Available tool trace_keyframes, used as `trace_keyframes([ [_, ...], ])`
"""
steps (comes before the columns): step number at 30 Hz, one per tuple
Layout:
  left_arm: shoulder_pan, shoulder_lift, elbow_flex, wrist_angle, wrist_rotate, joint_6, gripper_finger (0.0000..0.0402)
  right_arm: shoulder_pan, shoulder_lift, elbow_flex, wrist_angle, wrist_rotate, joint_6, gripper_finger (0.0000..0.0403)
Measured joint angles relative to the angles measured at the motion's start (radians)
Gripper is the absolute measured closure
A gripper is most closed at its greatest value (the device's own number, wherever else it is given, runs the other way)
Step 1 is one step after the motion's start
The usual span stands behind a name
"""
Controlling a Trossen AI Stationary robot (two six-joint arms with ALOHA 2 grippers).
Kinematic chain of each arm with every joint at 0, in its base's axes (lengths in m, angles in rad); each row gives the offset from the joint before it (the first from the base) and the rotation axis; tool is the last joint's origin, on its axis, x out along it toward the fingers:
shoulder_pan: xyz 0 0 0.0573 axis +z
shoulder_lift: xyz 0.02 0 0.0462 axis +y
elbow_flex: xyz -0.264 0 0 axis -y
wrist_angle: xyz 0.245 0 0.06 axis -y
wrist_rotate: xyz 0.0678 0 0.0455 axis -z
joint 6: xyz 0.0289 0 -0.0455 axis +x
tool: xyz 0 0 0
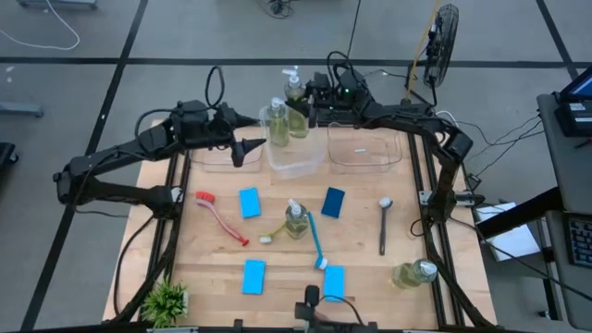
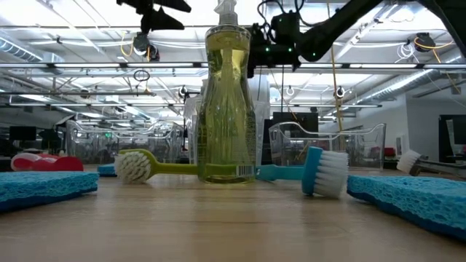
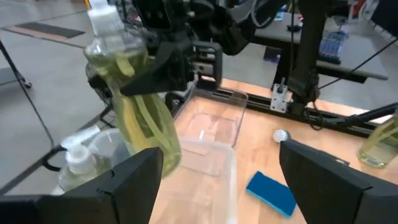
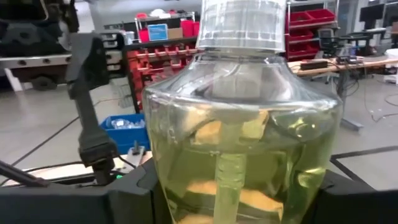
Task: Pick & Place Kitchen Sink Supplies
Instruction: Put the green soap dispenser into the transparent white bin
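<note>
Table (image 1: 370, 277): light wood top, both arms reaching in at the far edge. Three clear bins along the far side: left bin (image 1: 217, 155), middle bin (image 1: 296, 159), right bin (image 1: 363, 148).

Right gripper (image 1: 310, 109) is clamped on a pump bottle (image 1: 295, 113), held tilted above the far edge of the middle bin (right wrist view is filled by it (image 4: 242, 137), fingers pressed on both sides). Left gripper (image 1: 248, 148) hangs over the left bin's right end, jaws spread, holding nothing.

Second bottle (image 1: 277, 122) stands in the middle bin. Third bottle (image 1: 295, 220) stands upright mid-table. Fourth bottle (image 1: 413, 274) stands upright near the right front edge.

Sponges: four blue ones, at (image 1: 249, 202), (image 1: 333, 202) (darker), (image 1: 254, 276), (image 1: 334, 282), all flat on the table.

Brushes: red brush (image 1: 220, 216) left of centre, blue brush (image 1: 316, 242) just right of the centre bottle, yellow-green brush (image 1: 274, 231) touching that bottle's left side, dark grey brush (image 1: 383, 224) on the right.

Potted plant (image 1: 166, 301) at the front left corner.
</note>
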Motion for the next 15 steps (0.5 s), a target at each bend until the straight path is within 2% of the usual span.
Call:
trace_keyframes([
  [7,0.034,-0.119,-0.156,0.116,0.038,-0.029,0.0092,0.001,0.058,0.000,0.037,0.009,-0.019,0.0211],
  [11,0.041,-0.185,-0.219,0.168,0.068,-0.055,0.0096,0.001,0.071,0.000,0.033,0.075,-0.060,0.0211],
  [15,0.041,-0.225,-0.258,0.184,0.071,-0.071,0.0091,-0.006,0.077,0.000,0.011,0.087,-0.089,0.0211],
])
